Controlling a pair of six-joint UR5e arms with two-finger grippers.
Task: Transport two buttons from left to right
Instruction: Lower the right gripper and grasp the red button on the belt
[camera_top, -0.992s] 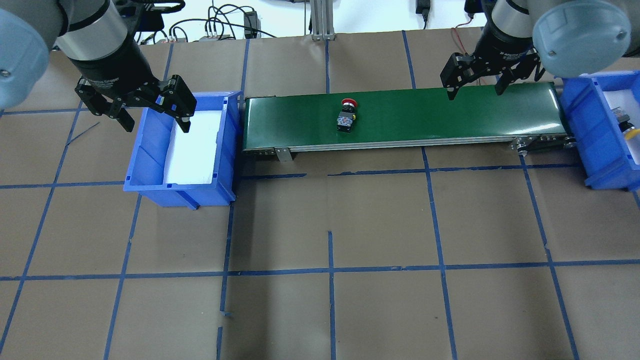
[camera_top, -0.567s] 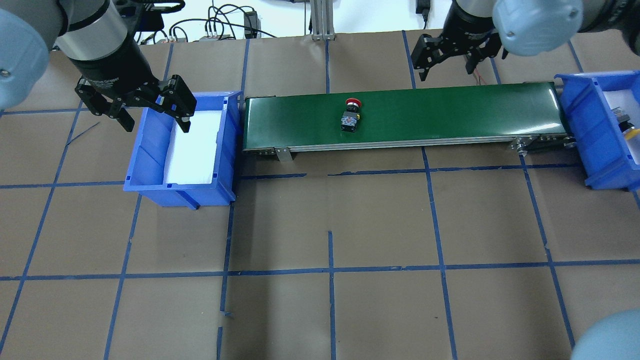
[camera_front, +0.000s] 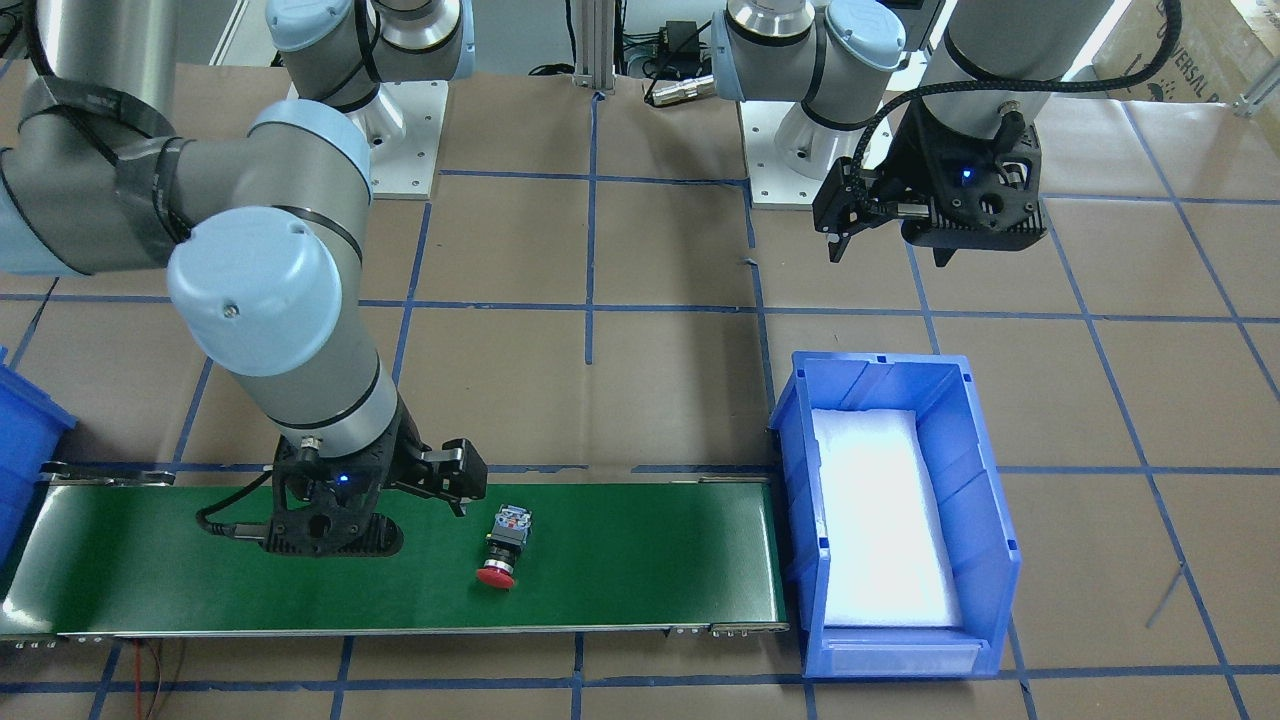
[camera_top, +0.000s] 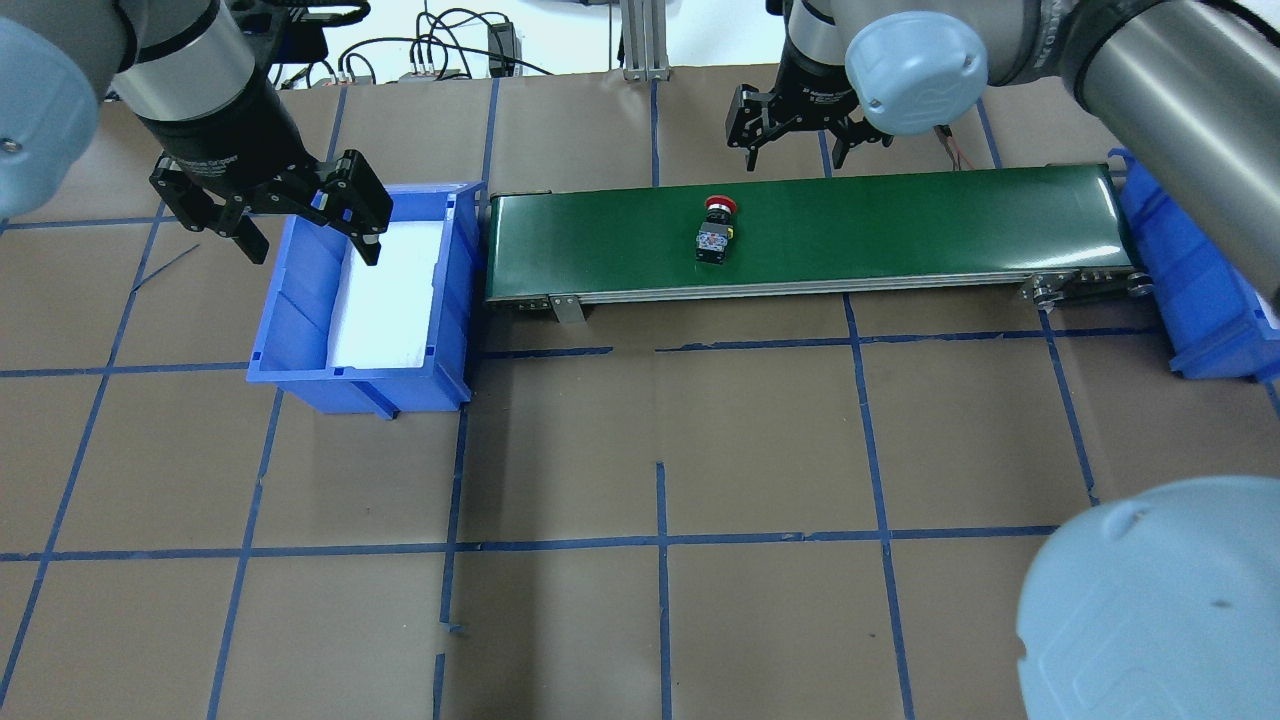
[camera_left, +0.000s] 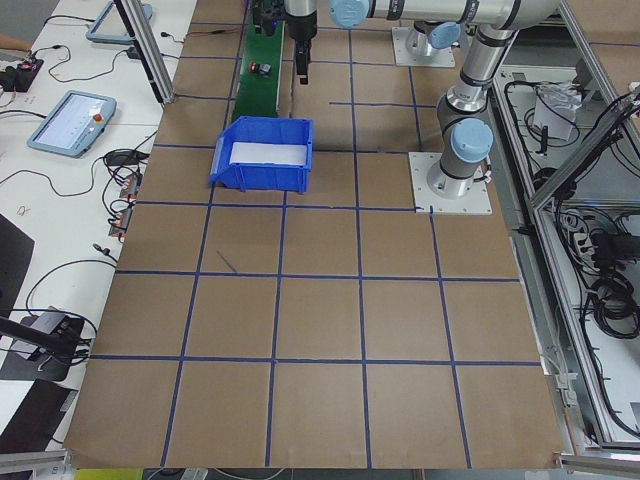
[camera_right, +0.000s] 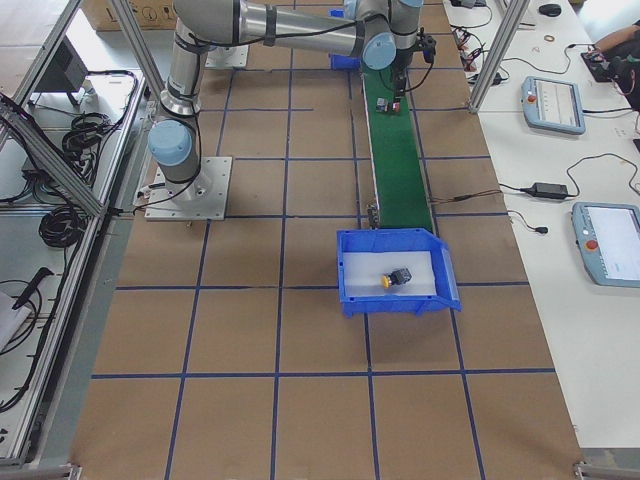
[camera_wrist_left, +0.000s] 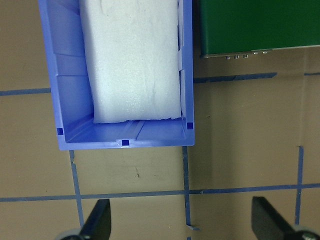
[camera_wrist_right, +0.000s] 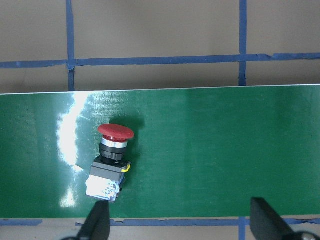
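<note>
The red button (camera_top: 717, 228) lies on its side on the green conveyor belt (camera_top: 900, 230), cap towards the far edge. It also shows in the front view (camera_front: 503, 548) and the right wrist view (camera_wrist_right: 111, 160). My right gripper (camera_top: 797, 158) is open and empty, above the belt's far edge just right of the button; it also shows in the front view (camera_front: 440, 490). The yellow button (camera_right: 393, 278) lies in the right blue bin (camera_right: 400, 300). My left gripper (camera_top: 313, 250) is open and empty above the left blue bin (camera_top: 360, 390).
The left bin (camera_wrist_left: 125, 142) holds only a white foam liner (camera_wrist_left: 132, 65). In the overhead view the right arm covers much of the right bin (camera_top: 1200, 340). Blue tape lines cross the brown table. Cables lie at the far edge.
My right gripper has moved left along the belt from near the right bin to above the red button. The button has drifted a little to the right. My left arm has not moved.
</note>
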